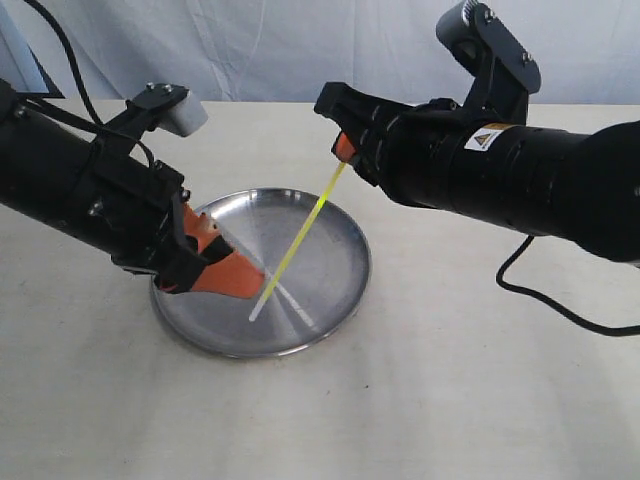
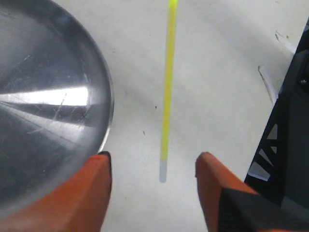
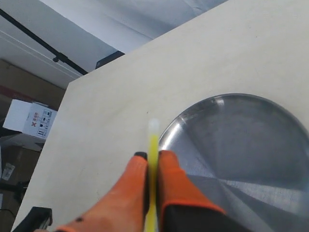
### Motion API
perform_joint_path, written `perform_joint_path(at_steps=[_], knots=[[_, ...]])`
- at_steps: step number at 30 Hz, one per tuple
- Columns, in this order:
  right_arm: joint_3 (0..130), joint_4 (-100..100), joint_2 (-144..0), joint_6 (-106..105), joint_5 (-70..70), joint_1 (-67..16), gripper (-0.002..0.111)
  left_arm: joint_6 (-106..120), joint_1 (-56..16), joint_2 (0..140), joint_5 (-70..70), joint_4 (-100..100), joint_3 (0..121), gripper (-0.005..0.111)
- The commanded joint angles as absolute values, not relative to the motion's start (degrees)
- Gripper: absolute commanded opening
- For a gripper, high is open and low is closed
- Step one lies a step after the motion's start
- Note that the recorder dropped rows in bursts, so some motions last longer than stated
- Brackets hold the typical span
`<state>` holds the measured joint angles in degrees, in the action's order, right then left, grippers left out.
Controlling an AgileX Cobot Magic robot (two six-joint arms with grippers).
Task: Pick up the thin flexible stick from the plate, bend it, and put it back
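Left pincer (image 2: pixel 154 162) agape, stick (image 2: pixel 168 87) tip between | right pincer (image 3: pixel 153 155) clamps stick

Soft, even light fills my views; the tabletop (image 1: pixel 430 400) is bright, with only a faint shadow hugging the plate (image 1: pixel 335 235). Its steel throws white streaks of glare. Close to my right camera, the stick (image 3: pixel 153 145) blurs, its pale tip smeared out of focus.
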<state>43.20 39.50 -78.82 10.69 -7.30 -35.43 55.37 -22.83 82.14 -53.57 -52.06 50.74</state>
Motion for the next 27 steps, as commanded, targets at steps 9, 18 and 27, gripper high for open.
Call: perform_joint_path(at_steps=[9,18,27], knots=[[44.4,38.9,-78.9,13.6,-10.0,-40.3,0.000,54.4,-23.0,84.6,-53.6,-55.5,50.8,0.056],[45.5,38.9,-78.9,13.6,-11.8,-41.9,0.000,54.6,-23.0,85.0,-57.8,-52.6,50.8,0.008],[45.5,33.3,-78.9,13.5,-10.7,-41.9,0.000,62.7,-23.0,85.0,-59.8,-56.4,50.8,0.000]])
